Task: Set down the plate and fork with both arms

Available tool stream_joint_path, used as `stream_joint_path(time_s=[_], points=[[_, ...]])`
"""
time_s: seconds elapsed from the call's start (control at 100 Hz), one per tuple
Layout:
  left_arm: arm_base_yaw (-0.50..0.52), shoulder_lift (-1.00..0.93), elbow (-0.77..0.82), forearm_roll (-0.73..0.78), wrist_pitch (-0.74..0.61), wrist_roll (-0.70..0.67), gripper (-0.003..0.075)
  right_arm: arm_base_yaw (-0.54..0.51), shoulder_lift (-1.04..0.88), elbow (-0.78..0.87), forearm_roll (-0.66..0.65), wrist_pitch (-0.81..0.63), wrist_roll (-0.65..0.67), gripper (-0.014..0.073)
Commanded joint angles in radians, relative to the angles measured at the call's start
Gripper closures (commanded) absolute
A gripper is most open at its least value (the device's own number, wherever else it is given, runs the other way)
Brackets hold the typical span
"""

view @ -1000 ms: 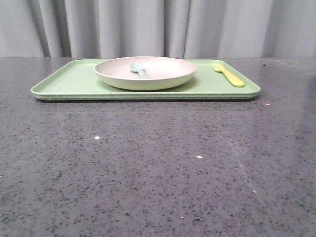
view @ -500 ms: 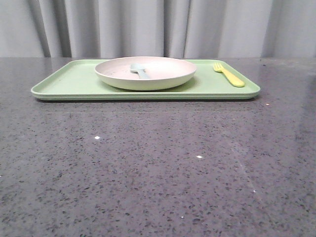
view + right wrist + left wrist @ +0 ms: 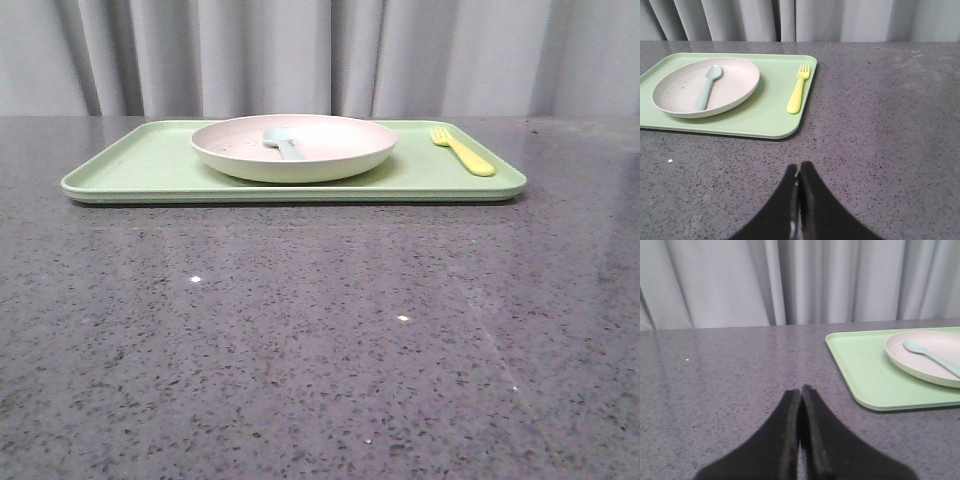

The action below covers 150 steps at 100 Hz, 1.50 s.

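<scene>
Two grippers are seen only in the wrist views, and both have their black fingers pressed together with nothing between them. The left gripper (image 3: 801, 390) is above the bare grey table (image 3: 320, 340), well apart from the near corner of the light green tray (image 3: 150, 165). The right gripper (image 3: 799, 172) is also above the table, in front of the tray's long edge and apart from it.

The plate (image 3: 330, 150) stands on the tray, about in its middle (its rim is raised and pale pink-white, with a few faint speckles inside). A pale blue-green spoon (image 3: 283, 142) lies inside the plate. The fork (image 3: 463, 150) lies flat on the tray beside the plate, not touching it, close to the tray's short edge on the robot's right side; its tines point toward the grey curtain (image 3: 320, 55) behind the tray.

No writing or label can be read on the tray, plate or cutlery.
</scene>
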Motion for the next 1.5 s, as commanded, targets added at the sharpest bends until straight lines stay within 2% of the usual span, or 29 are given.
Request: stream_joint_path(time_s=[0.0,0.26,0.48,0.53,1.49], points=[[0.027,-0.026,0.015,0.027,-0.099,-0.007,0.0741,0.0,0.009,-0.025,-0.017,-0.08,-0.009,0.0609],[0.094,-0.135,0.147,-0.001,-0.19,-0.007,0.0741,0.0,0.009,-0.025,-0.017,-0.08,-0.009,0.0609],[0.098,-0.237,0.264,-0.037,-0.223,-0.007,0.0741,0.0,0.009,-0.025,-0.017,-0.08,-0.009,0.0609],[0.098,-0.237,0.262,-0.043,-0.191,-0.007,0.0741,0.0,0.009,-0.025,-0.017,-0.08,-0.009,0.0609],[0.098,-0.236,0.264,-0.043,-0.2,-0.007,0.0741,0.0,0.009,-0.025,-0.017,-0.08,-0.009,0.0609]])
